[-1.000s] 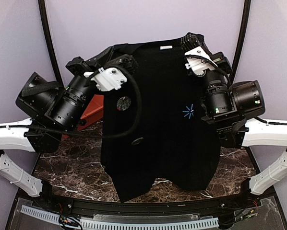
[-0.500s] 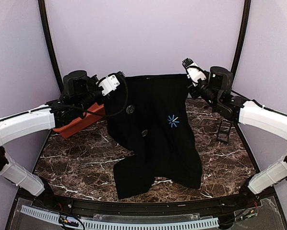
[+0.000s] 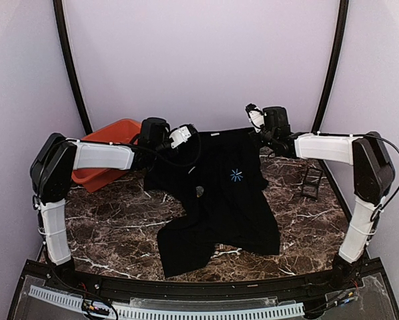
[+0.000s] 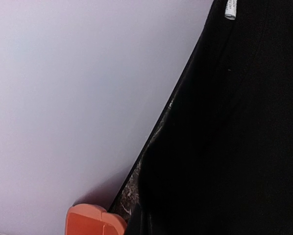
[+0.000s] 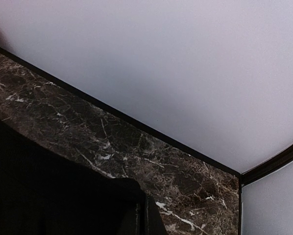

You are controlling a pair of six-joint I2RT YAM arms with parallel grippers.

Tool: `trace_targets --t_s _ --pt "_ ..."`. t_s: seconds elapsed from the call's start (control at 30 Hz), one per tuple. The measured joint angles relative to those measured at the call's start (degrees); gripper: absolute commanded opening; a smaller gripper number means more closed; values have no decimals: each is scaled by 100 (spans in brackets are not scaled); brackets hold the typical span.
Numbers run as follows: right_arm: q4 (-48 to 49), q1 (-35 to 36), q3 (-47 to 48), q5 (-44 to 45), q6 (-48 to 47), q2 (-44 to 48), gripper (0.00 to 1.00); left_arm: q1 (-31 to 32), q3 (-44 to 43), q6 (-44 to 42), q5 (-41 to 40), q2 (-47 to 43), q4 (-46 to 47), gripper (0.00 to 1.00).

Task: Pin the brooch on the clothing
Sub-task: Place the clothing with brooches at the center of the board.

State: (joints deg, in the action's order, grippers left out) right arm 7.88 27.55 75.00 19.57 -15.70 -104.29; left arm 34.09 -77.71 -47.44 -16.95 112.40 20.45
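Note:
The clothing (image 3: 219,200), a black T-shirt with a light-blue starburst print (image 3: 236,175), lies spread on the marble table with its top edge raised at the far side. The brooch (image 3: 199,192) shows as a tiny round greyish disc on the shirt's chest, left of the print. My left gripper (image 3: 185,135) is shut on the shirt's left shoulder, and my right gripper (image 3: 254,117) is shut on its right shoulder. In the left wrist view black cloth (image 4: 234,137) fills the right half and the dark fingertips show at its edge. In the right wrist view dark fingers (image 5: 149,220) pinch a fold of cloth (image 5: 48,191).
An orange bin (image 3: 106,150) stands at the far left behind my left arm; its corner (image 4: 95,223) shows in the left wrist view. A small black case (image 3: 311,181) stands right of the shirt. The lilac wall (image 3: 199,60) rises just behind both grippers.
Both arms have stretched out toward the far wall and come down. The shirt, held high near the camera a second ago, now lies mostly on the table.

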Motion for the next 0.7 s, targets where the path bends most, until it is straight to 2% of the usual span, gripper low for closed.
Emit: trace_targets --t_s 0.33,0.37,0.4,0.47,0.5,0.53,0.57,0.63,0.67,0.7 --pt "-68 -173 1838 507 -4 -1788 0 -105 -1764 -800 -699 1930 813 1" --pt "-83 -192 2009 549 -11 -1958 1 -109 -1941 -933 -767 2127 883 1" --pt "-116 -208 2166 588 -20 -2098 8 -111 -2065 -1045 -802 2280 966 2" --pt "-170 -234 2555 662 -35 -2426 31 -116 -2293 -1263 -920 2590 1119 19" --pt "-210 -243 2747 704 -68 -2577 42 -120 -2411 -1368 -992 2734 1134 39" --pt "-282 -249 2911 745 -59 -2695 53 -127 -2544 -1451 -1082 2876 1165 50" --pt "-387 -258 3082 789 -66 -2798 59 -140 -2660 -1532 -1193 2992 1172 68" --pt "-608 -284 3263 887 -22 -2865 71 -197 -2828 -1657 -1403 3150 1169 86" --pt "-730 -304 3300 916 0 -2857 86 -229 -2920 -1679 -1517 3206 1156 95" --pt "-837 -326 3311 929 59 -2822 91 -256 -3001 -1727 -1637 3241 1139 97"
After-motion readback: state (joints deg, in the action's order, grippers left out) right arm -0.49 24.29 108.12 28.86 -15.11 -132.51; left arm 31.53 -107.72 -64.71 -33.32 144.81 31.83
